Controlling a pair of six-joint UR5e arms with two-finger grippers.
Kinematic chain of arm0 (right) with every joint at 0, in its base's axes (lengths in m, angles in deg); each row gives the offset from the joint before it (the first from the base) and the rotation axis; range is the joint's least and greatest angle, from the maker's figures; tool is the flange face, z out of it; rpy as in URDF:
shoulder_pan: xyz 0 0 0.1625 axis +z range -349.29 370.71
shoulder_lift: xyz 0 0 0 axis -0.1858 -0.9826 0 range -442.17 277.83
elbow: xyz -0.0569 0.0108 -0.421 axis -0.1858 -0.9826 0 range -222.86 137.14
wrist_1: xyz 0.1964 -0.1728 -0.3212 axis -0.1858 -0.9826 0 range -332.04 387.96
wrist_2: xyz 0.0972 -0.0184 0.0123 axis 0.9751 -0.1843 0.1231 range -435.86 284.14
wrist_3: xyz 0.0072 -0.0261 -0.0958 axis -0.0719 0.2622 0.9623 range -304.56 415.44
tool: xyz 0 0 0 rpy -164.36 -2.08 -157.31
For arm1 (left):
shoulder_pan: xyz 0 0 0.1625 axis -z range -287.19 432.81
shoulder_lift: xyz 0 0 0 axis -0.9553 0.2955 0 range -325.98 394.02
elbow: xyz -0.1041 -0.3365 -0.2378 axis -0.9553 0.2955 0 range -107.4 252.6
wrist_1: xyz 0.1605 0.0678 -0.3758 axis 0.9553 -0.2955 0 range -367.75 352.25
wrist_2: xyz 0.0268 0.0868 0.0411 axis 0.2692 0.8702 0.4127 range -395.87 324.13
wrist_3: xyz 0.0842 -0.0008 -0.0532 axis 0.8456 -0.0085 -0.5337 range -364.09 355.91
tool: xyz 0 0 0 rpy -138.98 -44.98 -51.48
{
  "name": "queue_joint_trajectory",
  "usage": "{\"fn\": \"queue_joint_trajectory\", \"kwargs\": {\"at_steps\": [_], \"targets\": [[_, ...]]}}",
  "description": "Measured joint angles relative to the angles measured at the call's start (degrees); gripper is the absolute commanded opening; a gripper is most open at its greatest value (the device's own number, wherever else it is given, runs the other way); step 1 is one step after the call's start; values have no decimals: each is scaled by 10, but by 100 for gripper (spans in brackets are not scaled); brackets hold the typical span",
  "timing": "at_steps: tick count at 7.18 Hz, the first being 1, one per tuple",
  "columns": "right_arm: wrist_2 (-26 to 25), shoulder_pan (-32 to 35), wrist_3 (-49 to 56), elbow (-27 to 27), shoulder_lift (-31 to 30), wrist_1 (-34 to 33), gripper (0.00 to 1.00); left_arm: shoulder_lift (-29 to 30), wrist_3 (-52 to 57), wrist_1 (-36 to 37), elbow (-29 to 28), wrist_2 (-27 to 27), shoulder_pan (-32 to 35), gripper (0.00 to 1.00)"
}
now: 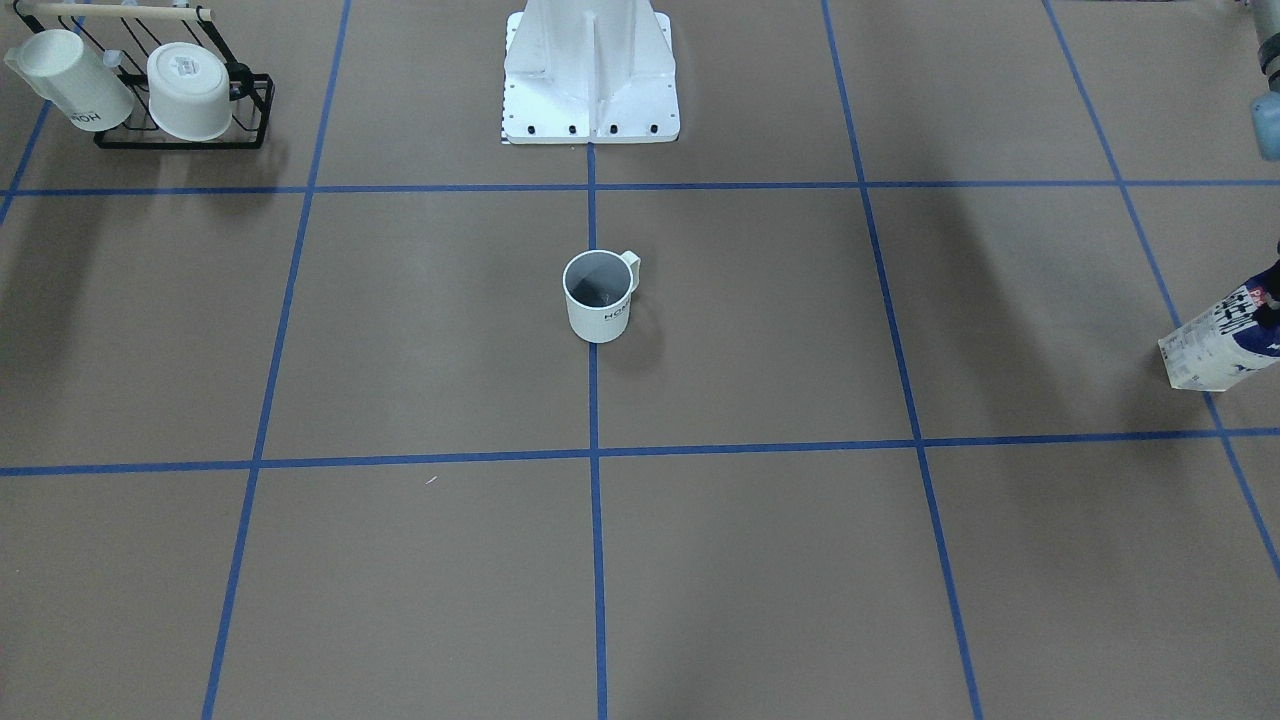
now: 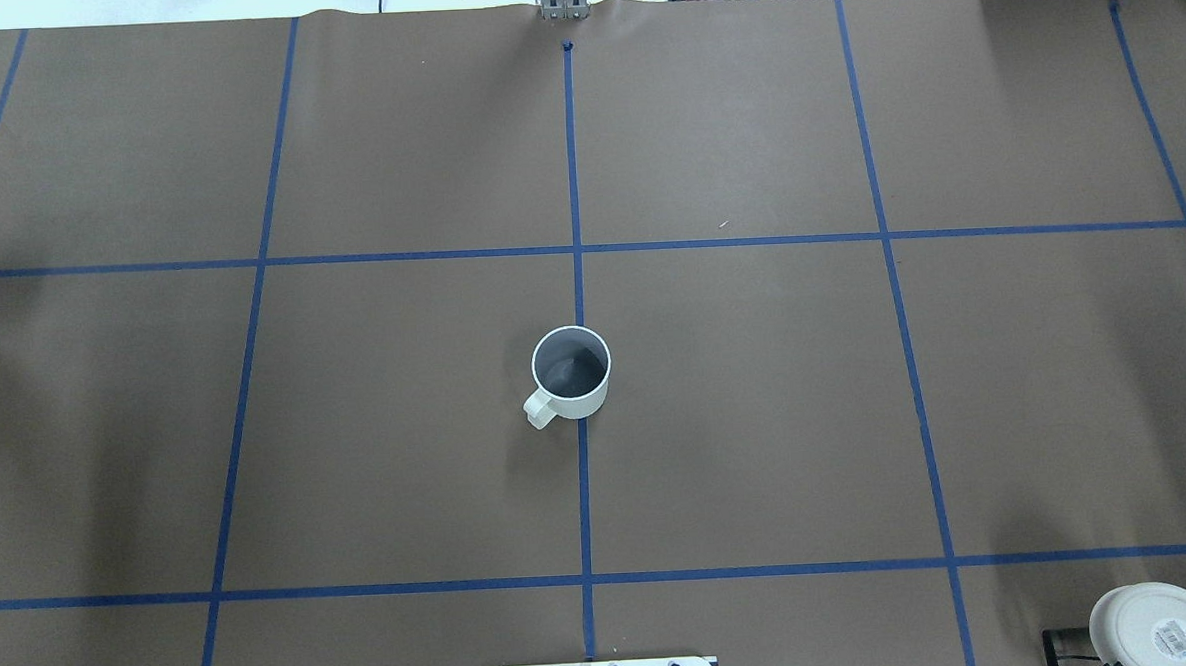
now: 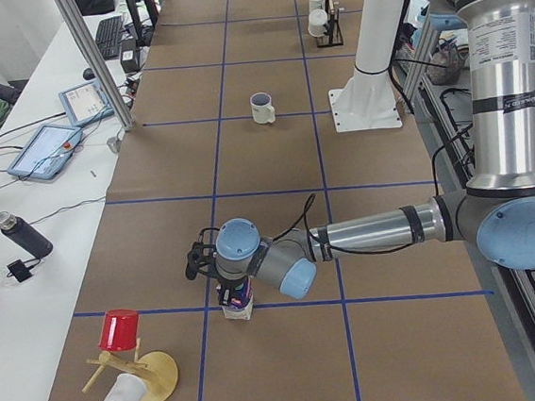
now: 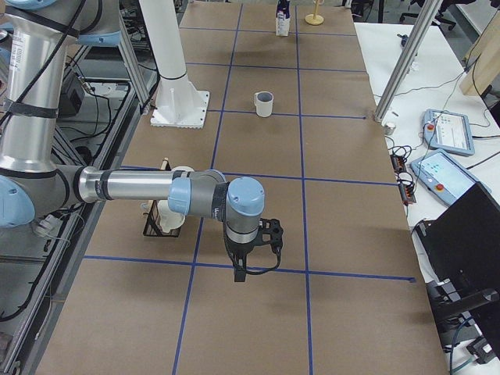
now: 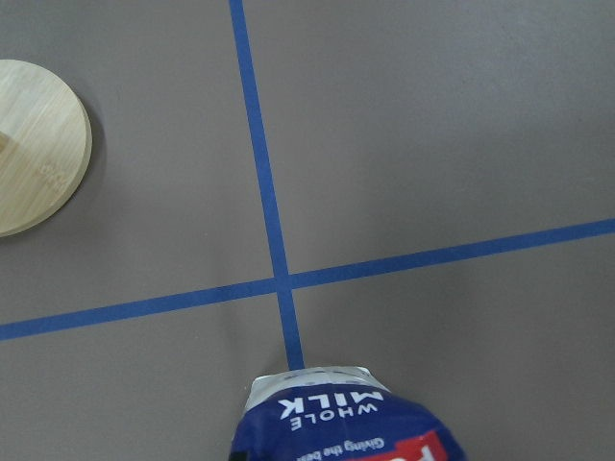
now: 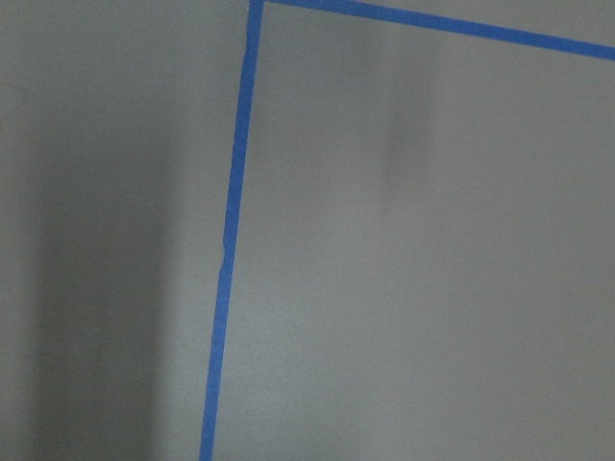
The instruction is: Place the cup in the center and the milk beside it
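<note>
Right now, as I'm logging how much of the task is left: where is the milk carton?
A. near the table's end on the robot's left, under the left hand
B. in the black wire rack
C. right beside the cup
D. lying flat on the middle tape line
A: the milk stands near the table's left end, directly under the left hand, while the cup sits far off at the centre.

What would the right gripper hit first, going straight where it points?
Probably the brown tabletop: the right gripper points straight down, and its wrist view shows only table and blue tape.
</note>
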Motion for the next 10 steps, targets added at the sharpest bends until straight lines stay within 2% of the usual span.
{"fn": "queue_joint_trajectory", "kwargs": {"at_steps": [2, 5, 6, 8, 10], "targets": [[1, 0, 0, 0, 0, 0, 100, -2, -9, 16, 36, -4, 2, 0], [1, 0, 0, 0, 0, 0, 100, 6, -110, 127, 171, -4, -5, 0], [1, 0, 0, 0, 0, 0, 100, 18, -168, 144, 205, -2, -28, 0], [2, 0, 0, -1, 0, 0, 100, 81, -308, 183, 250, 30, -113, 0], [2, 0, 0, -1, 0, 0, 100, 207, -389, 340, 293, 91, -205, 0]]}}
